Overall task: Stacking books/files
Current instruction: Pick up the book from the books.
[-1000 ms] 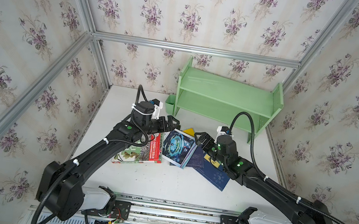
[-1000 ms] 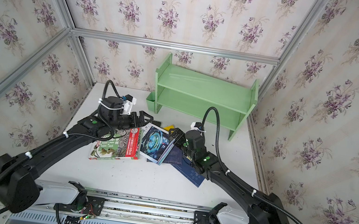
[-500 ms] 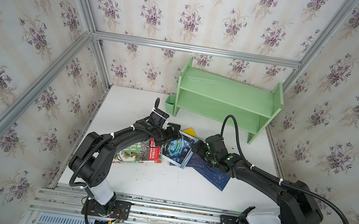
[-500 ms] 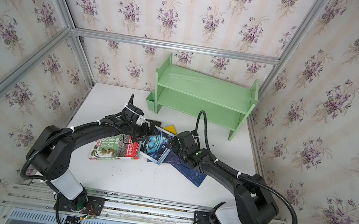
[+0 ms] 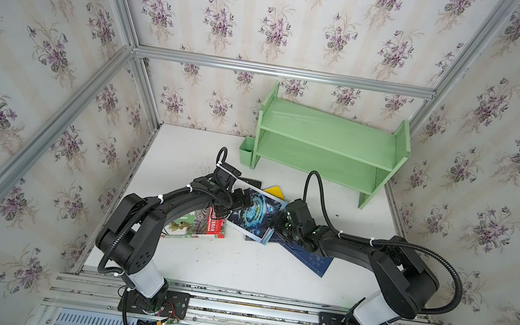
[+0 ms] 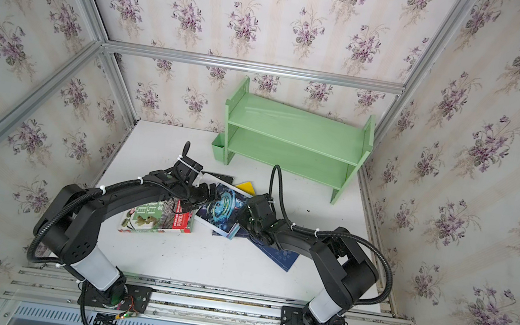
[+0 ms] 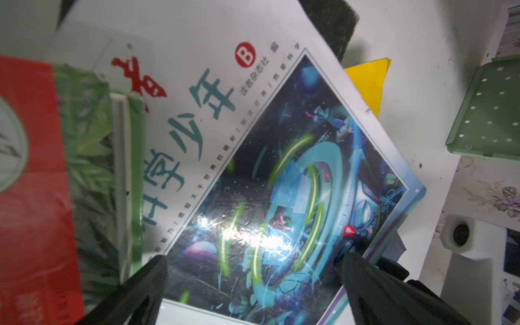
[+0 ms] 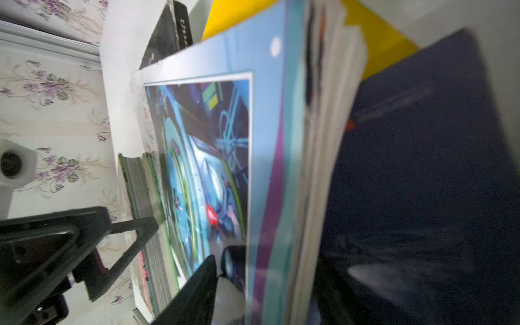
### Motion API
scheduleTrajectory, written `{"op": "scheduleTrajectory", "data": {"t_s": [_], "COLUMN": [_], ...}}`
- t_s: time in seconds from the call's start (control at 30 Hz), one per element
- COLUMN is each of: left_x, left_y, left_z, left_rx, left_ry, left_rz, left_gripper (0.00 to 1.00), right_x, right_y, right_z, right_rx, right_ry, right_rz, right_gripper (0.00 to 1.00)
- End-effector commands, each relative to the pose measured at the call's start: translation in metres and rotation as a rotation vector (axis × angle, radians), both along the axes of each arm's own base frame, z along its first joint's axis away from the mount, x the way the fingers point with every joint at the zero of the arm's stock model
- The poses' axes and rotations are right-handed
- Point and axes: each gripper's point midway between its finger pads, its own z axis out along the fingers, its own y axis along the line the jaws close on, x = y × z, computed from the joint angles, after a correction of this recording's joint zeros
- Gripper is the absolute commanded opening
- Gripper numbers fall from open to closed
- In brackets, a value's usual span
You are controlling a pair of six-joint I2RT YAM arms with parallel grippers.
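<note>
The white sci-fi book (image 5: 255,214) lies between the two grippers, its left end partly hidden by the green plant book (image 5: 195,225) and its far side resting on a navy book (image 5: 310,259) and a yellow one (image 5: 276,192). A black book (image 5: 250,182) sits just beyond the left gripper (image 5: 240,202).

That left gripper hangs wide over the cover on its own side, both fingers apart and gripping nothing.

The right gripper (image 5: 281,221) is the one that matters. The book's page edge sits directly ahead of it and runs in between the jaws, one finger (image 8: 202,281) above the cover and the other below the pages. The jaws stand about halfway in, and I cannot tell whether they have bitten (that wrist view is blurred).

The book's long axis seems to run crosswise to the line joining the grippers, so each appears to face a long edge. The right arm is better placed to lift. With a grip on only one edge the paperback would likely sag toward the left gripper.
</note>
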Motion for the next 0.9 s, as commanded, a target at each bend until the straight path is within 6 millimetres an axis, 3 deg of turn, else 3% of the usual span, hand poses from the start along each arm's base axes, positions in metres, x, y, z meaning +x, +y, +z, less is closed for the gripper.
{"op": "scheduleTrajectory", "data": {"t_s": [0.0,0.13,0.27,0.53,0.67,0.87], "left_x": [-0.001,0.004,0.012,0.028,0.028,0.022], "left_y": [0.004,0.003,0.002,0.025,0.032,0.031], "left_z": [-0.003,0.008,0.031,0.098,0.133,0.169], "left_rx": [0.025,0.014,-0.028,-0.132,-0.208,-0.321], "left_ry": [0.004,-0.026,-0.078,-0.239,-0.317,-0.377], "left_rz": [-0.009,-0.02,-0.034,-0.052,-0.097,-0.172], "left_gripper": [1.0,1.0,1.0,1.0,1.0,1.0], "right_x": [0.001,0.002,0.002,0.001,0.001,-0.005], "right_y": [0.023,0.027,0.02,0.001,-0.013,-0.046], "right_z": [0.016,0.023,0.035,0.084,0.133,0.211], "right_rx": [0.12,0.144,0.141,0.103,0.073,0.074], "right_ry": [-0.046,-0.061,-0.089,-0.171,-0.257,-0.398], "right_rz": [0.069,0.083,0.059,0.023,0.012,-0.019], "right_gripper": [0.44,0.18,0.0,0.0,0.0,0.0]}}
